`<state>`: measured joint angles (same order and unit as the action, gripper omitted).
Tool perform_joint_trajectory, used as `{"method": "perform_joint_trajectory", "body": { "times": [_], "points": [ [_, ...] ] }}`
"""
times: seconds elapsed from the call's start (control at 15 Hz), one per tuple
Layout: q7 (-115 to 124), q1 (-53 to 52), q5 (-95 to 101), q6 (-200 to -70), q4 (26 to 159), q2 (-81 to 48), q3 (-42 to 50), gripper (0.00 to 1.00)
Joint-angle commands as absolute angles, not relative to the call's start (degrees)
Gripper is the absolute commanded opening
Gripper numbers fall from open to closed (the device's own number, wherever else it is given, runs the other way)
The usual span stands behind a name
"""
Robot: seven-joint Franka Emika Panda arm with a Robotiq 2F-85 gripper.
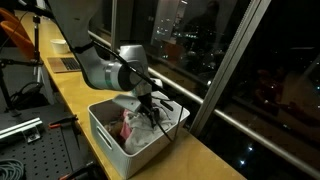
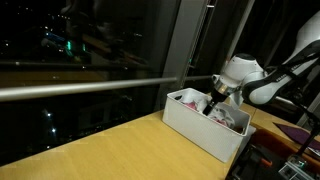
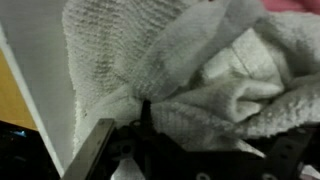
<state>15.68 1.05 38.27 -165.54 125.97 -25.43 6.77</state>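
Note:
A white bin (image 1: 100,122) (image 2: 198,131) stands on a wooden counter and holds bunched cloths. My gripper (image 1: 150,106) (image 2: 214,104) reaches down into the bin from above. In the wrist view a white terry cloth (image 3: 150,60) fills the frame, and a fold of it lies between my gripper's (image 3: 190,142) two dark fingers (image 3: 97,148), which stand wide apart. A pink cloth (image 1: 130,126) (image 3: 296,5) lies in the bin beside the white one. Whether the pads press the white cloth is hidden by the fabric.
The counter (image 1: 212,160) (image 2: 110,150) runs along a dark window with a metal rail (image 2: 80,88). A perforated metal plate with cables (image 1: 25,150) lies below the counter's near side. An orange chair (image 1: 14,36) stands at the far end.

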Motion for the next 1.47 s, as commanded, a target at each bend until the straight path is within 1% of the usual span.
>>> {"method": "perform_joint_trajectory", "body": {
  "times": [0.0, 0.07, 0.13, 0.4, 0.47, 0.6, 0.67, 0.87, 1.0, 1.27, 1.4],
  "points": [
    [12.6, 4.1, 37.2, -167.2, 127.6, -23.6, 6.0, 0.48],
    [11.3, 5.3, 36.3, -167.5, 129.0, -21.8, 5.1, 0.39],
    [8.0, 3.9, 32.2, -167.7, 130.8, -19.5, 6.4, 0.33],
    [-0.5, 3.5, 23.6, -166.6, 136.4, -11.3, 4.4, 0.03],
    [-2.1, 3.2, 22.1, -166.0, 137.8, -8.9, 3.7, 0.05],
    [-4.5, 2.1, 19.6, -163.7, 139.1, -4.3, 2.0, 0.04],
    [-4.8, 1.0, 19.3, -161.8, 139.4, -1.6, 1.4, 0.05],
    [-3.2, -1.9, 22.7, -155.4, 138.0, 5.2, -0.6, 0.05],
    [-2.8, -3.6, 24.5, -150.1, 136.0, 8.9, -3.4, 0.05],
    [-3.4, -7.7, 25.3, -139.2, 127.3, 10.4, -10.6, 0.05],
    [-2.9, -9.9, 25.9, -135.8, 120.9, 6.6, -14.2, 0.05]
  ]
}}
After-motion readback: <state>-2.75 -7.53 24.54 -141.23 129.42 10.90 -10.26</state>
